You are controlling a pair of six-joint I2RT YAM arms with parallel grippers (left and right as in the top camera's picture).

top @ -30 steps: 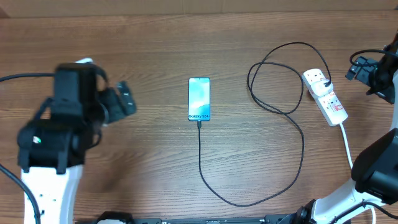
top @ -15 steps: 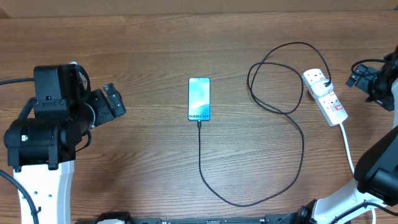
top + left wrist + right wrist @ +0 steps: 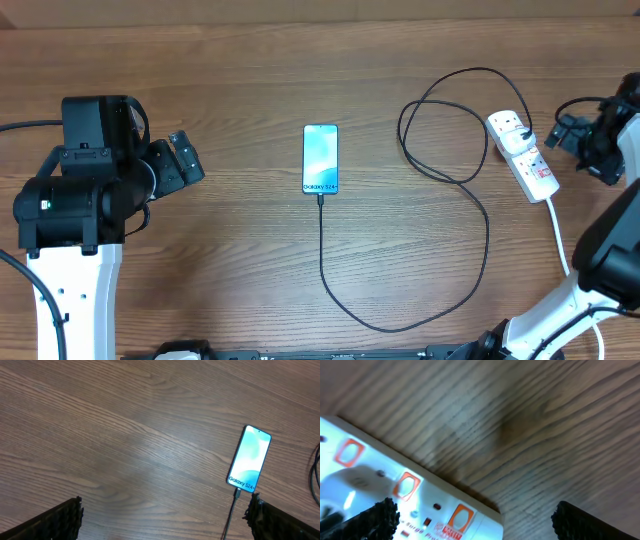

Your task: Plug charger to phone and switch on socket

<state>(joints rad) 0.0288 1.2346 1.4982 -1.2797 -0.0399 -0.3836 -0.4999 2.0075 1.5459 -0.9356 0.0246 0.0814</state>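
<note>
The phone [image 3: 320, 158] lies face up mid-table with its teal screen lit, and it also shows in the left wrist view [image 3: 250, 456]. The charger [image 3: 323, 255] is a thin black cable that meets the phone's near end. It loops right and ends in a white plug [image 3: 524, 132] seated in the white socket [image 3: 523, 155]. My left gripper [image 3: 193, 160] is open and well left of the phone, with bare wood between its fingers [image 3: 50, 522]. My right gripper [image 3: 562, 133] is open just right of the socket [image 3: 370, 480], low over its end.
A thick white cord [image 3: 556, 232] runs from the socket toward the front edge, beside the right arm's base [image 3: 560, 320]. The charger's loops [image 3: 440, 130] lie between the phone and the socket. Bare wood surrounds the phone.
The left arm has drawn back to the left, away from the phone, and settled. The right gripper has shifted slightly left and nearer, closer to the socket. Phone and cable have not moved.
</note>
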